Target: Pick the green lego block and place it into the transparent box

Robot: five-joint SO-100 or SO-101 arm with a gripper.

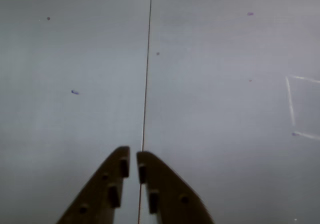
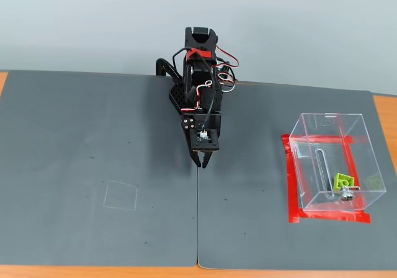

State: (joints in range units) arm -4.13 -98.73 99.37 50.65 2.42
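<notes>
Item: green lego block. Lime brick, hollow underside up, lying on the floor of the transparent box, near that box's front wall and close to the small metal fitting at the base. A faint green patch on the right wall looks like its reflection; one brick only, as far as I can tell.

Item: transparent box. Clear, open-topped, standing toward the right edge of the bench, inside a frame of red tape.

Status: placing appears done. The brick is inside and nothing grips it. What may remain, by my reading, is only for the arm to settle at rest.

Item: end effector. Hangs above the middle of the bench, well apart from the box, pointing toward the front edge. In the wrist view the end effector shows its jaws drawn nearly together, a thin gap between the tips, with nothing between them.

Item: surroundings. Two dark grey mats cover the bench, meeting at a seam that runs from below the arm to the front edge. A faint chalk square is drawn toward the front left. Bare orange wood shows along the front edge and at the corners.

Obstructions: none seen between arm and box.
</notes>
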